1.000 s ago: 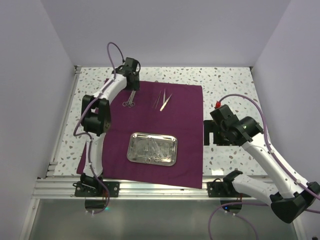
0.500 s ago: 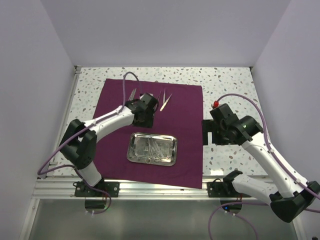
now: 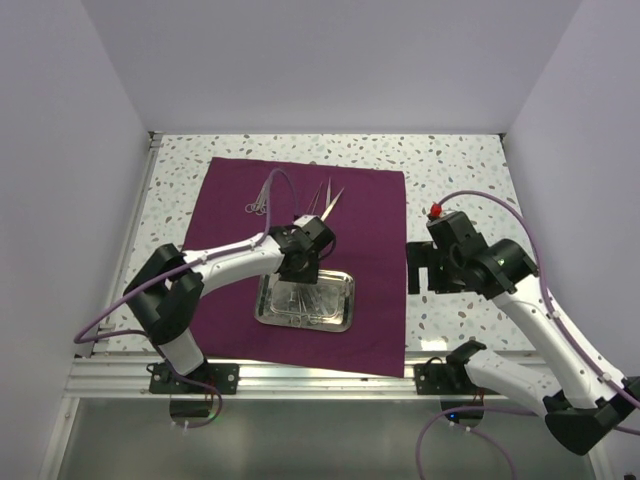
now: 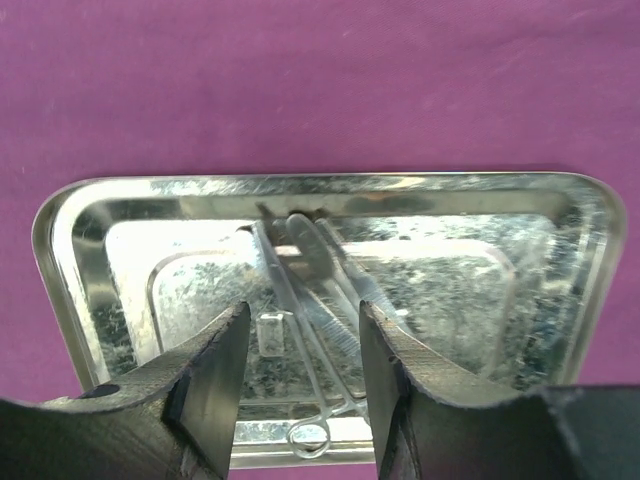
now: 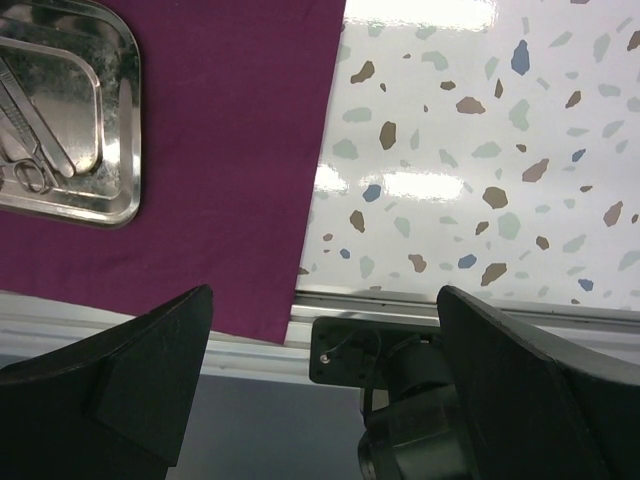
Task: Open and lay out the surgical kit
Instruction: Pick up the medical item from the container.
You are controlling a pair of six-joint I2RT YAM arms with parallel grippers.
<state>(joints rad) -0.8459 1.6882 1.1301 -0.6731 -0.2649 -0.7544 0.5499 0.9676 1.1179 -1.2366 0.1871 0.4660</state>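
The dark purple cloth (image 3: 370, 250) lies spread flat on the table. The steel tray (image 3: 346, 300) sits on its near middle and holds several thin instruments (image 3: 300, 298). Ring-handled scissors (image 3: 258, 204) and tweezers (image 3: 326, 200) lie on the cloth at the back. My left gripper (image 3: 300, 268) hangs open over the tray. In the left wrist view its fingers (image 4: 215, 370) stand on either side of ring-handled forceps (image 4: 285, 290) in the tray (image 4: 330, 183), not touching them. My right gripper (image 3: 425, 268) is open and empty, to the right of the cloth.
The speckled tabletop (image 3: 450, 170) surrounds the cloth. The right wrist view shows the cloth's right edge (image 5: 240, 150), the tray's corner (image 5: 128, 120), the metal front rail (image 5: 420, 305) and the right arm's base (image 5: 420, 400). White walls enclose the table.
My left arm swung from the cloth's back left corner toward me to over the tray, leaving the ring-handled scissors on the cloth. The right arm barely moved.
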